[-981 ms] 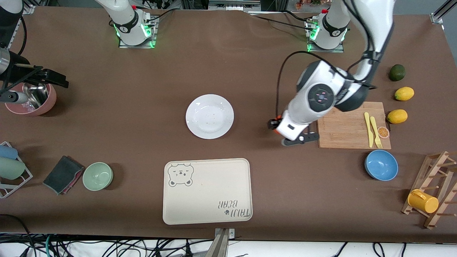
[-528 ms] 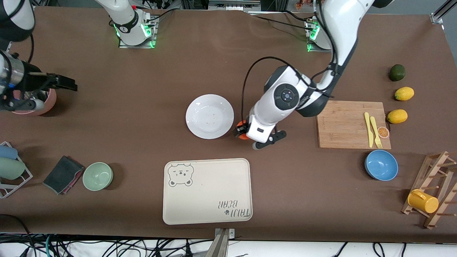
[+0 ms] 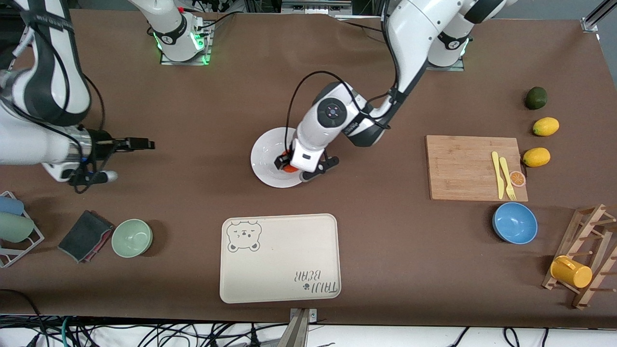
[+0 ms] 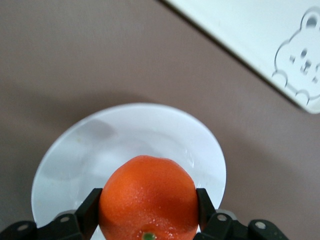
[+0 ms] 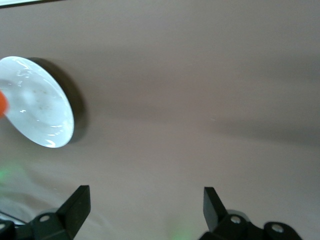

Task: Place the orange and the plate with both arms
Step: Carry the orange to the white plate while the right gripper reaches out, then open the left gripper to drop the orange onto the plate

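Observation:
The white plate (image 3: 272, 154) lies at the table's middle, farther from the front camera than the beige bear tray. My left gripper (image 3: 295, 167) is shut on the orange (image 3: 288, 165) and holds it over the plate's part toward the left arm's end. In the left wrist view the orange (image 4: 148, 199) sits between the two fingers, above the plate (image 4: 85, 155). My right gripper (image 3: 129, 155) is open and empty over bare table toward the right arm's end; its wrist view shows the plate (image 5: 40, 107) off to one side and the gripper (image 5: 145, 202) over brown mat.
The beige bear tray (image 3: 280, 258) lies nearer the camera than the plate. A green bowl (image 3: 132, 237) and dark cloth (image 3: 86, 235) sit near the right arm's end. A cutting board (image 3: 475, 167), a blue bowl (image 3: 514, 223), lemons (image 3: 536, 157) and a rack (image 3: 585, 255) stand toward the left arm's end.
My left gripper has carried the orange from beside the cutting board to over the plate. My right arm has swung from the pink bowl toward the table's middle.

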Motion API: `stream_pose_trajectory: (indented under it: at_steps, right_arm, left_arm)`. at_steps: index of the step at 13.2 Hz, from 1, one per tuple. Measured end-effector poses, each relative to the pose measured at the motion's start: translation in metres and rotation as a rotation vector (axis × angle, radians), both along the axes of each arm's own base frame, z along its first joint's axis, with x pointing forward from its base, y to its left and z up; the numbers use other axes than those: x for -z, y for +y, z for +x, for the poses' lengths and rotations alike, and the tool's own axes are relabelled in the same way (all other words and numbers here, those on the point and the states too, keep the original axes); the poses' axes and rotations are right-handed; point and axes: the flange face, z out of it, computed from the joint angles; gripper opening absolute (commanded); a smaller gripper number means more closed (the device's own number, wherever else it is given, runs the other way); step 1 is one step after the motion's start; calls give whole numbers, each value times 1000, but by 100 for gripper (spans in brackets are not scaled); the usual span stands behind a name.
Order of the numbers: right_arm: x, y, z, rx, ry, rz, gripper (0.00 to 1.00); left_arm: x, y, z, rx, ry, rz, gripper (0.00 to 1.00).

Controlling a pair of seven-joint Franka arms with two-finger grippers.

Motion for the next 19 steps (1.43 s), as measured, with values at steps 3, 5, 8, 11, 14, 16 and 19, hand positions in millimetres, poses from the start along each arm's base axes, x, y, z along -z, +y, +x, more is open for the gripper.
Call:
stream_pose_trajectory:
  at_steps: [3, 5, 8, 11, 14, 16, 19]
  right_arm:
    - [58, 12, -31, 25, 3, 221, 100]
    - [87, 16, -53, 64, -31, 324, 100]
    - [115, 36, -75, 90, -84, 453, 100]
    - [143, 55, -84, 105, -128, 556, 100]
    - [168, 99, -87, 143, -141, 565, 100]
    - [181, 134, -87, 156, -152, 570, 100]
    - [201, 159, -75, 164, -159, 562, 99]
  left_arm:
    - [19, -15, -20, 21, 24, 17, 93]
    - [31, -10, -17, 14, 33, 31, 100]
    - [32, -4, -8, 1, 28, 34, 100]
    - [25, 4, 3, -11, 33, 45, 100]
    - [-12, 28, 23, 0, 55, 109, 100]
    - [-52, 49, 30, 13, 78, 154, 100]
    - [-100, 92, 43, 93, 105, 205, 100]
